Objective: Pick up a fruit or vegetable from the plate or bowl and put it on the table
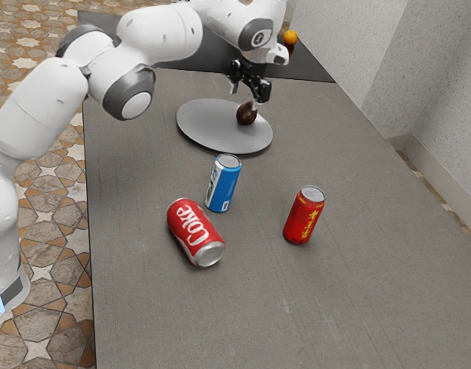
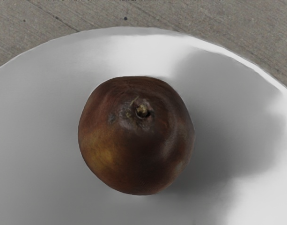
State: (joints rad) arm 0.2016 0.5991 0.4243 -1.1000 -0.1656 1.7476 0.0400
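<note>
Am holding gripper [image 1: 245,96] over brown fruit [image 2: 136,145] on plate [image 1: 204,127], fingers spread, presumably for straddling it.

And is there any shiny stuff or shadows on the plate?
Yes: in the wrist view, the plate glares nearly white in patches, and a big, soft-edged shadow spreads beside the brown fruit, which has a faint gleam; in the exterior view, the plate looks a duller, more even grey.

Pale glare brightens the plate [image 2: 40,122] beside a soft grey shadow.
</note>
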